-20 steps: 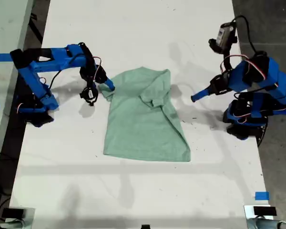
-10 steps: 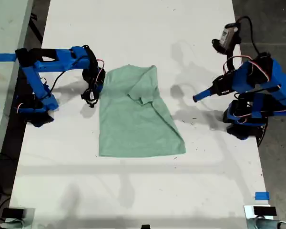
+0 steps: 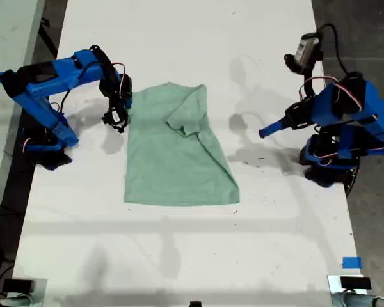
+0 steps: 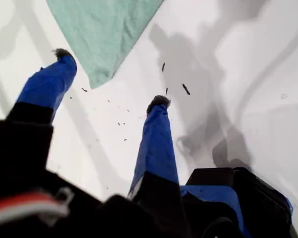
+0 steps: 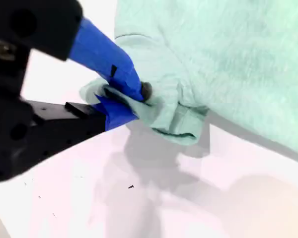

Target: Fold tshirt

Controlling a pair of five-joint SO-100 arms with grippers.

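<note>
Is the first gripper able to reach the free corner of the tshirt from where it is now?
Probably yes. My first gripper is open above bare table, and a corner of the tshirt lies just ahead of its fingertips with nothing between. My second gripper grips the far edge.

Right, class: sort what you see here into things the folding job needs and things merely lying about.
Part of the job:
- tshirt, partly folded
- my second gripper, jaws pinching the shirt's edge
- my first gripper, jaws apart over the table

Lying about:
- blue tape strip
- dark specks on the table
</note>
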